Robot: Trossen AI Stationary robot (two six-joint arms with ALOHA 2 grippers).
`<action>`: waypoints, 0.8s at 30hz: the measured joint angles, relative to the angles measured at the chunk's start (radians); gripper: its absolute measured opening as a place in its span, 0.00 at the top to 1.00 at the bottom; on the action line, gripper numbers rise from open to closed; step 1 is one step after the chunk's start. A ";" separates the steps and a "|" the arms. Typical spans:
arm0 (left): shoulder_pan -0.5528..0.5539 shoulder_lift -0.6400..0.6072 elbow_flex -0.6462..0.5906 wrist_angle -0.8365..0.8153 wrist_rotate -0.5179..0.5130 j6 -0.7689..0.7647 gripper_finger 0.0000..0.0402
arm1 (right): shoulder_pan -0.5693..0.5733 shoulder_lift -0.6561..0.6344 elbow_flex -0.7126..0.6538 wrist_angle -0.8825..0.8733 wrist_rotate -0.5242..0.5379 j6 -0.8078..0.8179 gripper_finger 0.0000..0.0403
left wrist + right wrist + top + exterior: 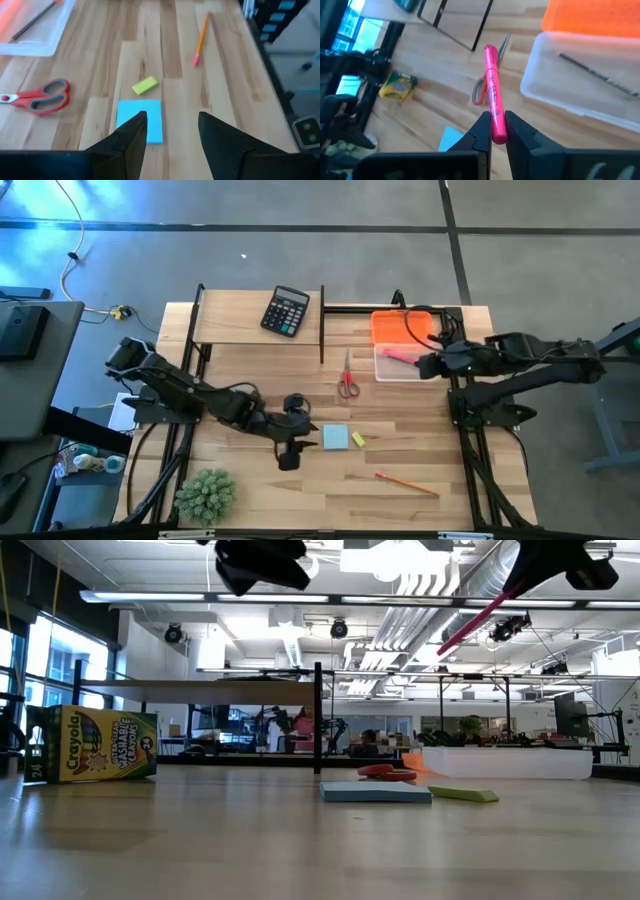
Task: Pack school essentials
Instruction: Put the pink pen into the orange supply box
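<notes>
My table (420,510) carries a shelf frame (322,330) along the far edge, with a calculator (285,311) on it. A clear box (392,366) with an orange lid (398,326) sits in front of my right arm, a thin pencil (597,74) lying inside. A spiky plant (205,494) stands at the near left corner and a crayon box (92,744) sits on the left side.

My right gripper (497,131) is clenched on the pink pen (494,97), above the clear box. My left gripper (170,127) hangs with fingers apart just beside the blue note pad (141,120).

The scissors (347,378) lie between shelf and pad, nothing blocking them. An orange pencil (407,483) lies near the front. The small yellow block (358,439) rests just beside the pad.
</notes>
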 joint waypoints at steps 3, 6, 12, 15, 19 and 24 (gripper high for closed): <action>0.000 -0.066 -0.078 0.061 -0.003 -0.039 0.59 | -0.040 -0.031 0.000 -0.012 0.000 -0.029 0.95; 0.002 -0.120 -0.157 0.104 -0.018 -0.056 0.59 | -0.079 -0.063 0.000 -0.037 0.000 -0.062 0.95; 0.036 -0.181 -0.282 0.213 -0.023 -0.128 0.59 | -0.154 -0.127 -0.010 -0.137 0.007 -0.079 0.95; 0.063 -0.198 -0.326 0.288 -0.003 -0.144 0.59 | -0.192 -0.167 -0.065 -0.125 0.007 -0.078 0.95; 0.113 -0.212 -0.339 0.311 0.031 -0.153 0.59 | -0.230 -0.215 -0.189 -0.076 -0.025 -0.019 0.95; 0.189 -0.213 -0.339 0.399 0.108 -0.118 0.59 | -0.245 -0.253 -0.370 0.146 -0.055 0.049 0.95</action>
